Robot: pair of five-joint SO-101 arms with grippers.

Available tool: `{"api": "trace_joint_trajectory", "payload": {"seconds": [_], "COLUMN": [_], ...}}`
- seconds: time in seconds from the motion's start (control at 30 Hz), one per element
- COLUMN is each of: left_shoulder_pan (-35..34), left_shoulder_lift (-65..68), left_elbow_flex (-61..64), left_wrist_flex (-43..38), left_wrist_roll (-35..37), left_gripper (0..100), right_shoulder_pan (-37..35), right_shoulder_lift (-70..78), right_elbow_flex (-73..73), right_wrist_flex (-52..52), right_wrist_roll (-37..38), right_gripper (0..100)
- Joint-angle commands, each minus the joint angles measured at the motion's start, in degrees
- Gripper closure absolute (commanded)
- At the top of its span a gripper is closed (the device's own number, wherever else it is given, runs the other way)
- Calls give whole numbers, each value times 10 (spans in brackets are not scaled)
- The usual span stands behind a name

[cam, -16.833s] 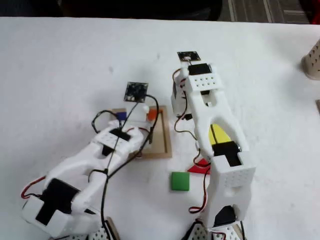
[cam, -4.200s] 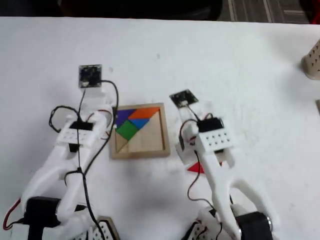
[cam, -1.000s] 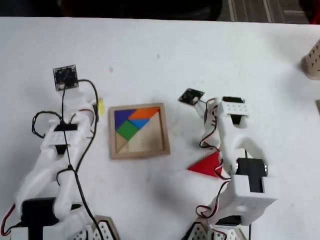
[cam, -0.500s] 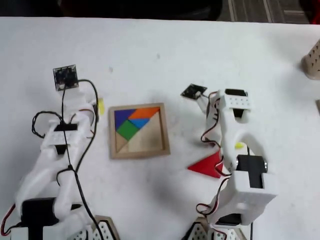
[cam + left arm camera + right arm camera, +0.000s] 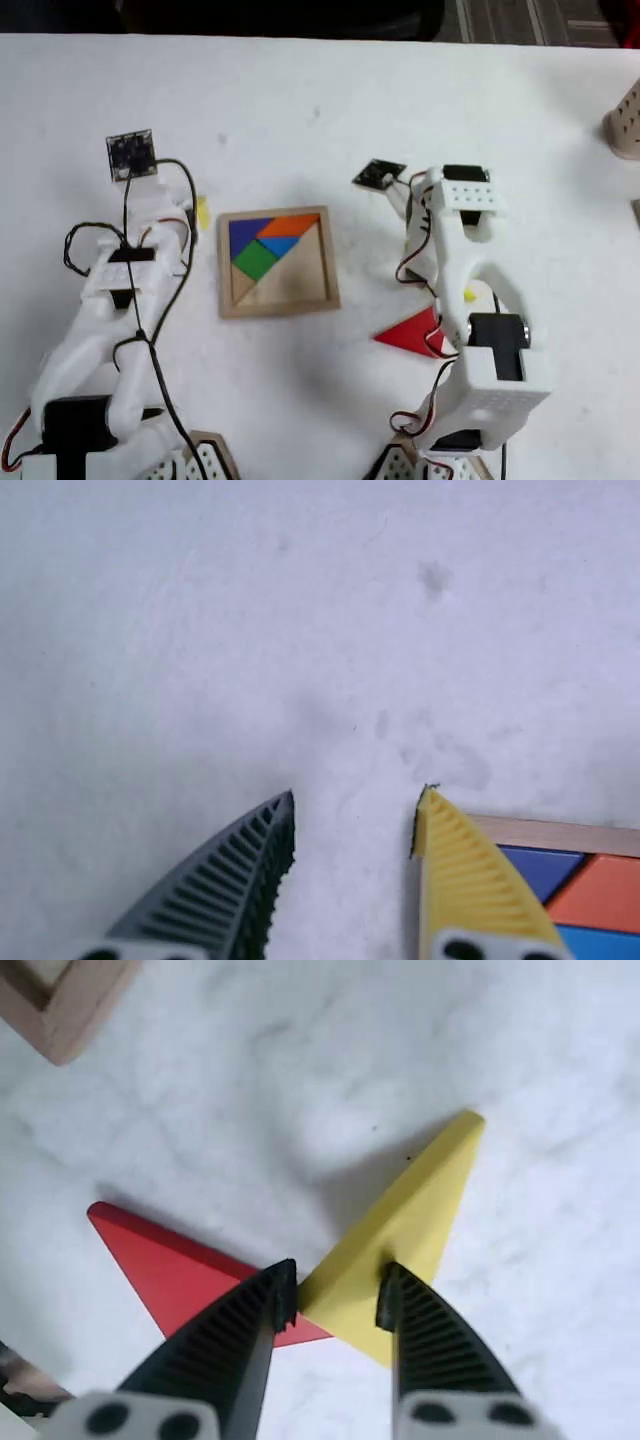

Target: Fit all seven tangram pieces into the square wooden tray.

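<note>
The square wooden tray (image 5: 279, 298) lies mid-table holding purple, orange, blue and green pieces (image 5: 256, 260). A red triangle (image 5: 410, 333) rests on the table to its right, beside the right arm. In the right wrist view my right gripper (image 5: 335, 1295) is shut on one corner of the yellow triangle (image 5: 410, 1210), which stands tilted over its shadow next to the red triangle (image 5: 170, 1255). A sliver of that yellow triangle (image 5: 470, 294) peeks from under the arm. My left gripper (image 5: 355, 805) is open over bare table just off the tray's corner (image 5: 540, 832).
A pale ridged object (image 5: 625, 120) stands at the table's far right edge. Wires loop over both arms. White tabletop stretches behind the tray and to the far right.
The right arm's wrist has swung slightly left and the yellow triangle still peeks from under it. The left arm and the tray's pieces have not moved over the last second.
</note>
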Motion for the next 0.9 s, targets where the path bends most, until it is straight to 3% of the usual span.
{"api": "trace_joint_trajectory", "payload": {"seconds": [0.0,0.33,0.87], "left_shoulder_pan": [-2,-5,-5], "left_shoulder_lift": [-27,-27,-27], "left_elbow_flex": [-5,-5,-5], "left_wrist_flex": [-21,-19,-20], "left_wrist_roll": [-4,-4,-4], "left_gripper": [779,779,779], "right_shoulder_pan": [-1,58,67], "right_shoulder_lift": [7,7,160], "right_elbow_flex": [-11,-69,-120], "right_wrist_flex": [9,8,-38], "right_wrist_roll": [15,16,15], "right_gripper": [959,982,981]}}
